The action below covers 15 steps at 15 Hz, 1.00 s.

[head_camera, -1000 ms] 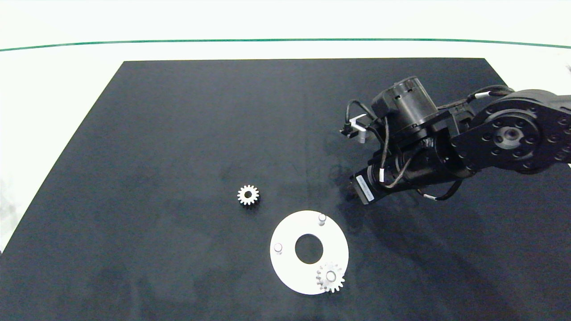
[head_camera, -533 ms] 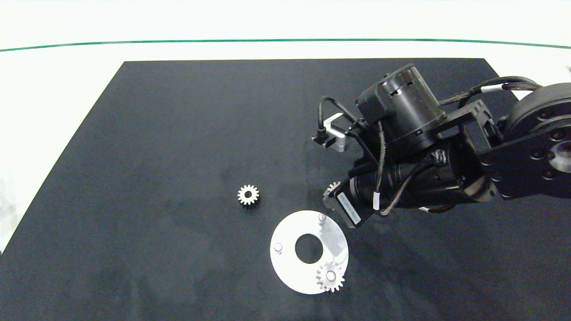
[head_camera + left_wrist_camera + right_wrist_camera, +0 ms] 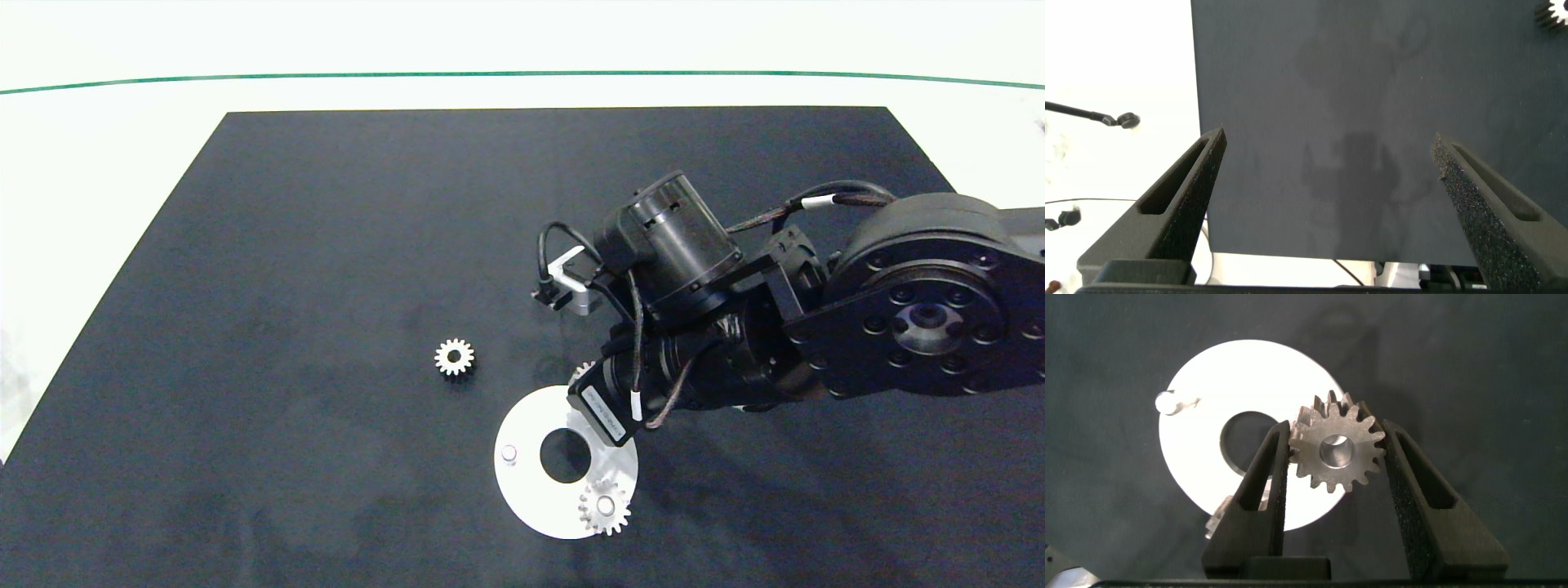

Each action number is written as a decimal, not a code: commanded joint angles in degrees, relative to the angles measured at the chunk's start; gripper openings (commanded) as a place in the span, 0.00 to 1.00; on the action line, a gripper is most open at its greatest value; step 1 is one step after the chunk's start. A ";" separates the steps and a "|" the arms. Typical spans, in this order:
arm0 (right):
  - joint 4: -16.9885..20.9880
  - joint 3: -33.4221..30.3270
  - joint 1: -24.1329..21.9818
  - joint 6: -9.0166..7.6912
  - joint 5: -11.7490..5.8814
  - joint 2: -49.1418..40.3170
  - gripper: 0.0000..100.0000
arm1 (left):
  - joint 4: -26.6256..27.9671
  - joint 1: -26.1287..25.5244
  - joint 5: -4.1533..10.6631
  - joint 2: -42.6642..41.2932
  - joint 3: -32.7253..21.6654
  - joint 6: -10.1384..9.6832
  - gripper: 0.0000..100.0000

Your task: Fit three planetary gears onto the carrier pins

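the right hand (image 3: 1335,453) gripped a planetary gear (image 3: 1337,451) above the white disc (image 3: 531,498); the left hand (image 3: 1327,175) hung released over the tabletop (image 3: 326,229).

I'm seeing three small silvery toothed gears. One (image 3: 605,506) is sitting seated on a pin at the disc's (image 3: 531,490) near edge. Another (image 3: 454,357) is lying flat on the black mat, well apart from the disc. The third (image 3: 1337,452) is being pinched flat, hole facing up — hanging over the disc's rim. One bare pin (image 3: 509,452) is standing upright — whitish, short.
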 commanded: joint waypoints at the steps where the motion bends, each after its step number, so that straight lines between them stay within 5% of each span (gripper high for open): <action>1: 0.17 0.06 1.23 -0.02 -0.26 1.68 0.16 | 0.26 0.09 0.06 0.03 -0.12 0.08 1.00; 15: 0.25 -0.12 0.26 -0.10 -1.41 0.98 0.16 | 0.26 0.09 0.06 -0.32 -0.29 0.08 1.00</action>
